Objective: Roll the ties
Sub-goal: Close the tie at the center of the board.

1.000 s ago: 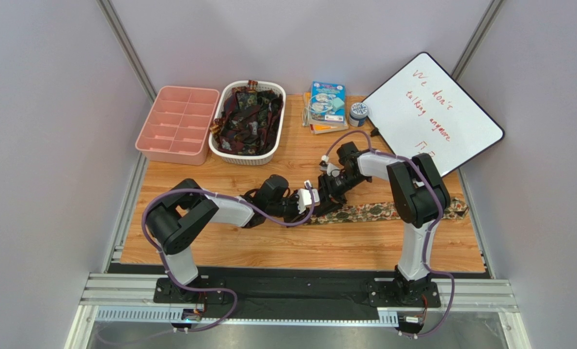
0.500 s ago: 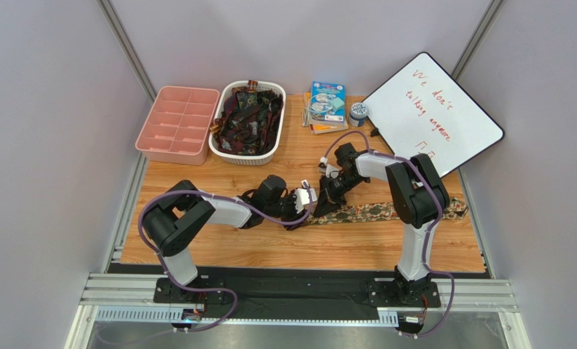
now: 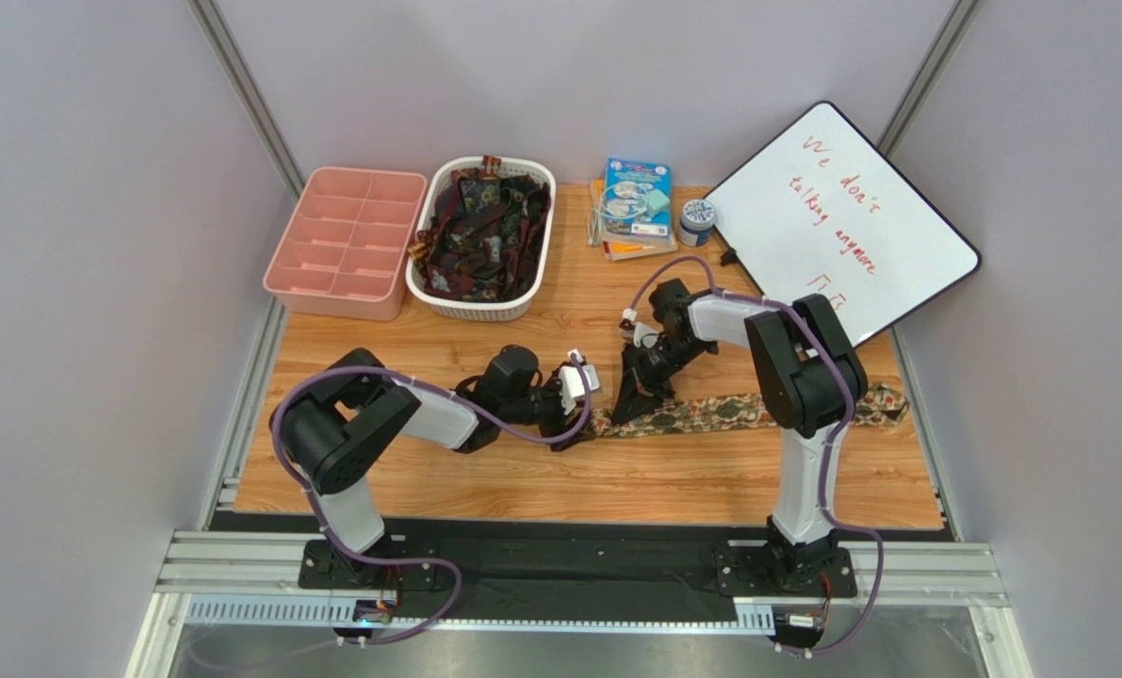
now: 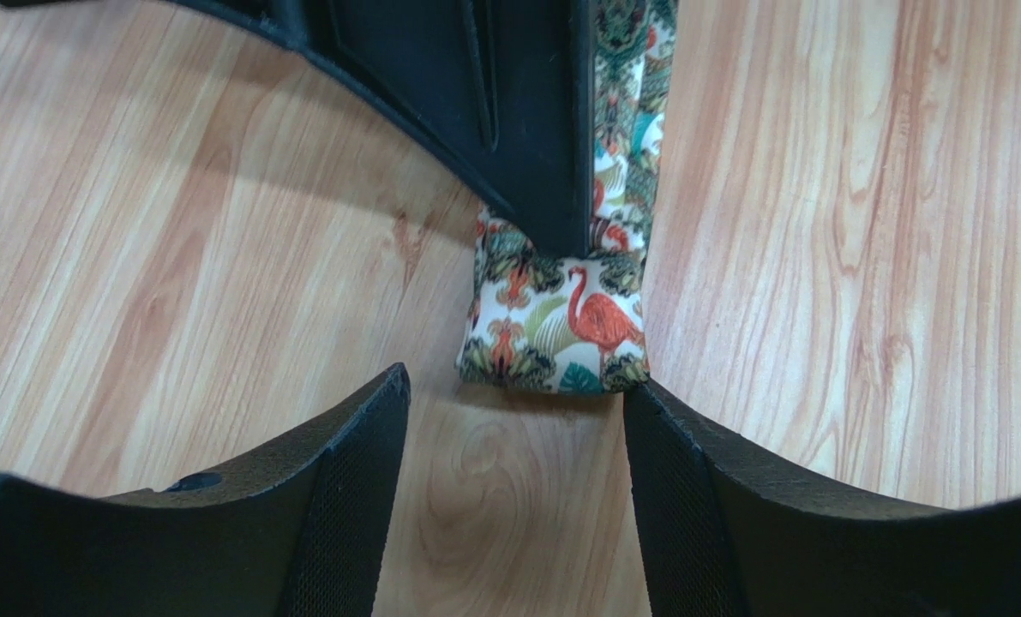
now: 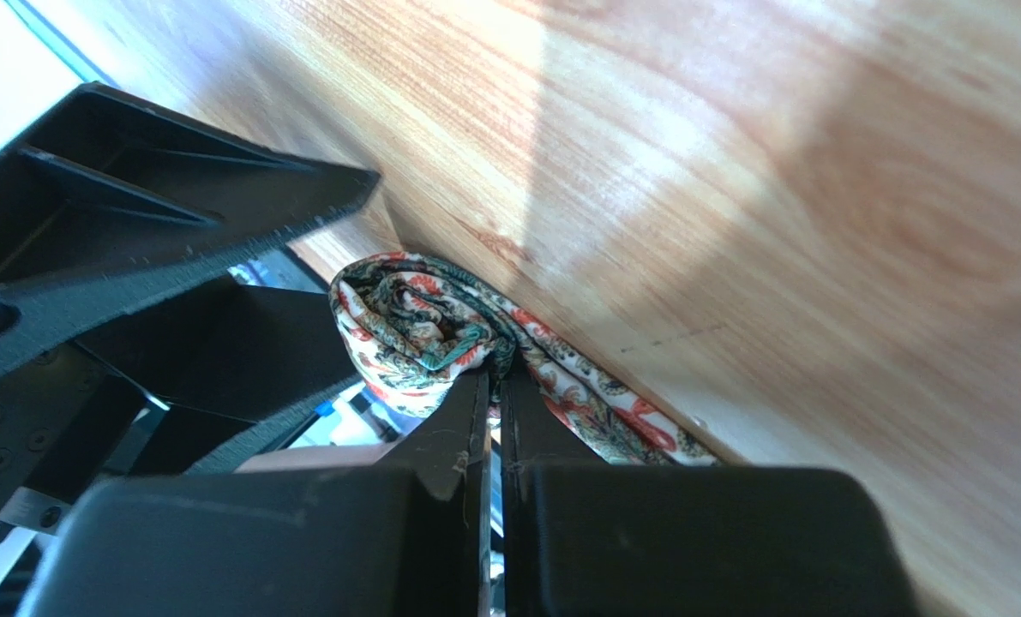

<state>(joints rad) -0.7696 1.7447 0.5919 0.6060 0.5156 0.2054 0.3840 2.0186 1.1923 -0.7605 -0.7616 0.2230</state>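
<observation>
Facing the rolled end of the flamingo-print necktie (image 4: 557, 328), whose long axis runs rightward across the desk (image 3: 425, 473), we hold our left pincer (image 4: 513, 399) apart just beside it, while our right pincer (image 5: 492, 386), jaws together, touches the tie just behind the roll.

High rear overview, close wrist views sharing the tie (image 4: 557, 328)

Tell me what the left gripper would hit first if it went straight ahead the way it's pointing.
Most likely the rolled end of the tie, lying just ahead of the open left gripper. The shut right gripper sits on the tie just beyond, though depth is hard to judge.
</observation>
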